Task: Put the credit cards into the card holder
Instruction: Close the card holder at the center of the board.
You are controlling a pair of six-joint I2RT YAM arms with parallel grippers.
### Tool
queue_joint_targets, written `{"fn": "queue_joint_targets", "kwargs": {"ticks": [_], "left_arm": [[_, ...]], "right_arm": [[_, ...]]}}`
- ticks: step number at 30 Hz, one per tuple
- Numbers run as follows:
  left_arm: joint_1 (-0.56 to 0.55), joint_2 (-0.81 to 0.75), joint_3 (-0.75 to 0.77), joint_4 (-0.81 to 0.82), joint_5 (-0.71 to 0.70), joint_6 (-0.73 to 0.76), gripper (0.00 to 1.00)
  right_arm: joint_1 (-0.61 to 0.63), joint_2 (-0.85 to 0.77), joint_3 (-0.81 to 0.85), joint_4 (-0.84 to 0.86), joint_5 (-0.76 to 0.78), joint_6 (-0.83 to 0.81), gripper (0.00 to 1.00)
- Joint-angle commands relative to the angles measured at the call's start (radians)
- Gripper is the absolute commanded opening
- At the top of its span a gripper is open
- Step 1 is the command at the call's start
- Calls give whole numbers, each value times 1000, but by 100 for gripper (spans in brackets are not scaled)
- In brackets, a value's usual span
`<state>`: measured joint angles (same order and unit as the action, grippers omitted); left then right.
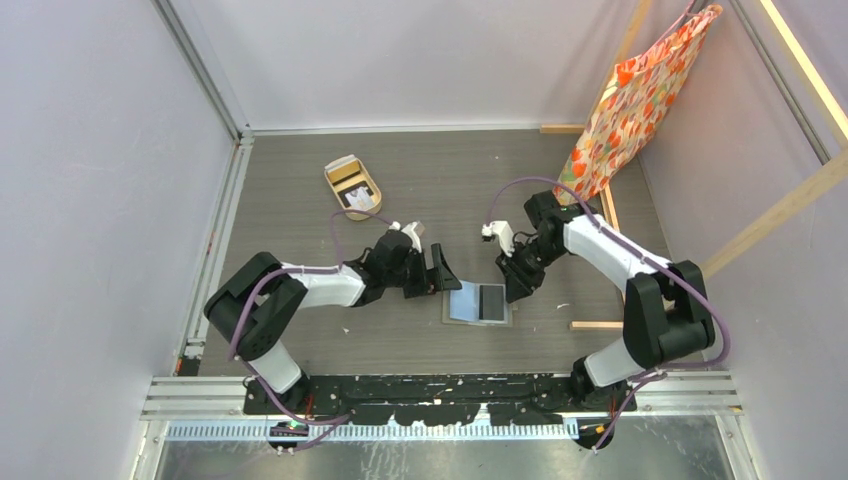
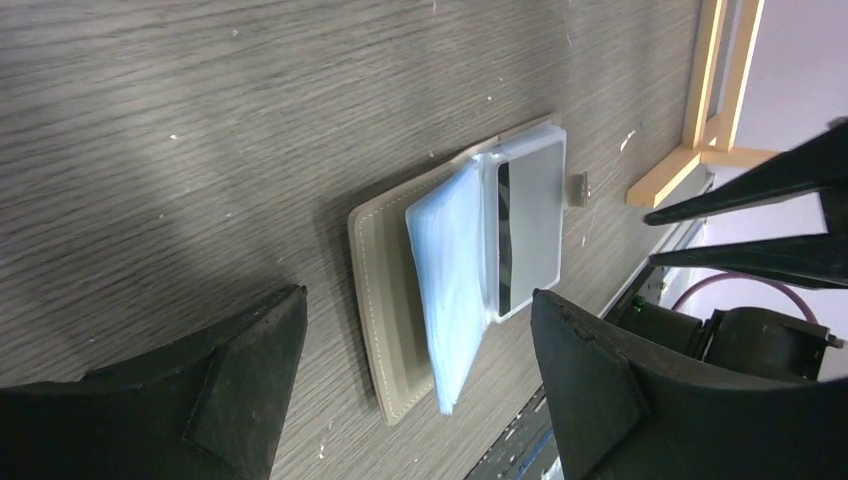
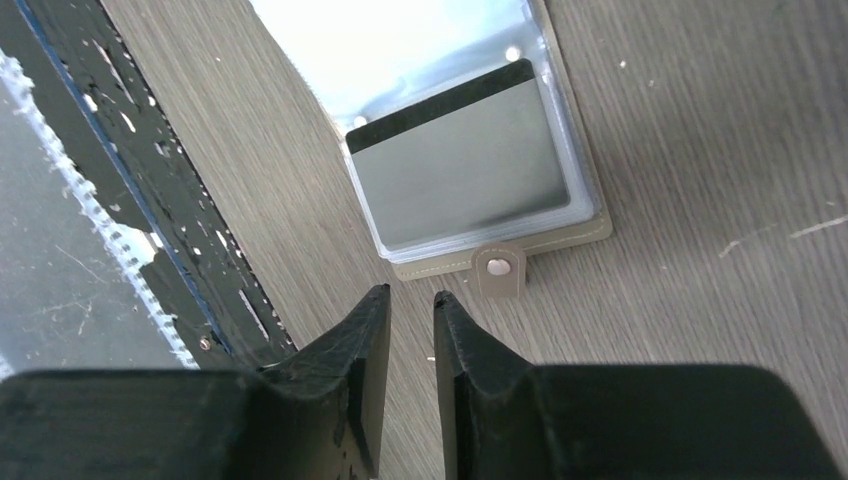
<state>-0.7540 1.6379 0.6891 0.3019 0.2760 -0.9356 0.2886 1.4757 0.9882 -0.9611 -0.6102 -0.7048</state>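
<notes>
Right hand (image 3: pixel 410 300), fingers narrowly apart, beside card holder (image 3: pixel 498 274).

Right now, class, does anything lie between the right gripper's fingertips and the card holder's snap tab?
Nothing visible does. Only a bare strip of table separates the right gripper from the snap tab of the open card holder; the jaws are empty.

The card holder (image 2: pixel 375 290) is grey-brown with pale blue sleeves (image 2: pixel 450 270), the card (image 3: pixel 465 165) silver with a black stripe, the table (image 1: pixel 450 180) grey wood-grain
</notes>
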Motion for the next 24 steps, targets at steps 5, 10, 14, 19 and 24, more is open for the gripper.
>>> {"fn": "queue_joint_targets", "kwargs": {"ticks": [5, 10, 14, 19, 24], "left_arm": [[2, 61, 26, -13, 106, -3, 84], [2, 83, 36, -23, 130, -10, 82], [2, 90, 35, -22, 135, -15, 79], [1, 107, 38, -3, 161, -24, 75], [2, 109, 29, 34, 180, -34, 69]], "right_arm": [[66, 103, 18, 39, 120, 41, 26], [79, 151, 27, 54, 159, 62, 25], [88, 177, 35, 57, 169, 72, 25], [95, 194, 38, 56, 183, 75, 24], [100, 203, 39, 58, 189, 78, 24]]}}
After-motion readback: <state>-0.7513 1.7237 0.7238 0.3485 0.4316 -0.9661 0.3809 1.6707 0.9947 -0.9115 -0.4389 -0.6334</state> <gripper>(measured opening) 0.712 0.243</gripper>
